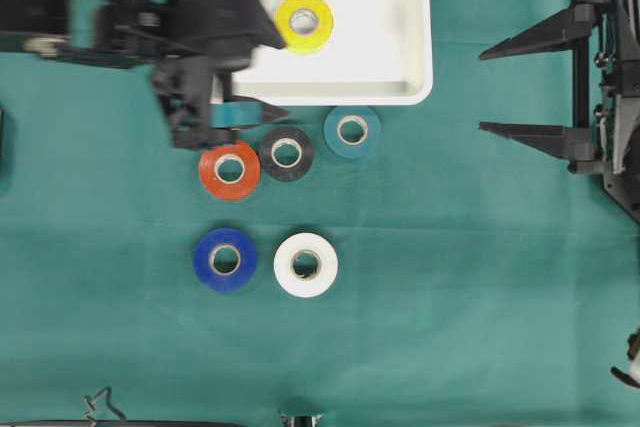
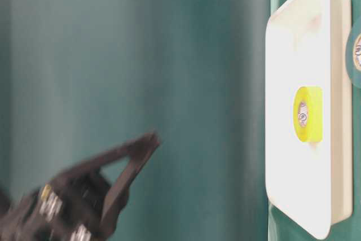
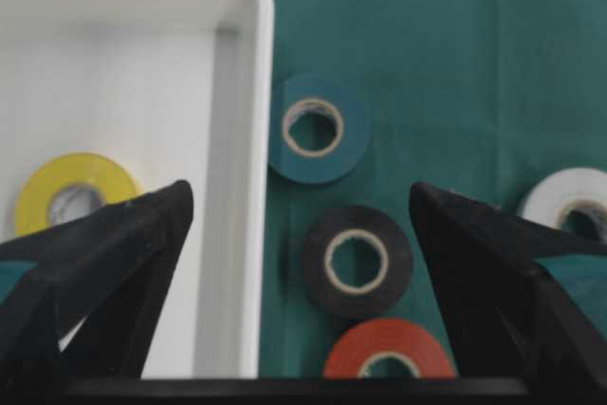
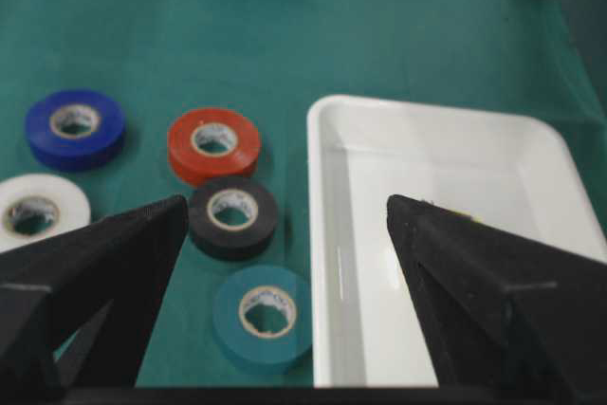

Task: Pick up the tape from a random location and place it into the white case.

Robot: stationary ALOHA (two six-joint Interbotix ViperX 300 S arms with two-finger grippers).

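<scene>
From overhead I count six tape rolls: the yellow roll (image 1: 304, 21) already lying flat in the white case (image 1: 400, 87), and five on the green cloth (image 1: 450, 297) below it, teal (image 1: 352, 131), black (image 1: 287, 153), red (image 1: 230, 170), blue (image 1: 225, 259) and white (image 1: 306, 264). My left gripper (image 1: 215, 112) hangs over the case's near-left corner, jaws spread, holding nothing. The right gripper (image 1: 510, 87) sits off to the side, jaws also wide apart and empty.

Table-level view only gives me the case, the yellow roll, part of the teal roll and a blurry left gripper (image 2: 121, 167).

Left wrist cam: teal, black and red line up just beside the case rim, close together.

Right wrist cam: same cluster, plus blue and white further out.

Handling-wise I'd guess these are light, stiff little rings with smooth sides, probably a bit slick. I'd pinch across the outer diameter, or drop one finger through the core.
</scene>
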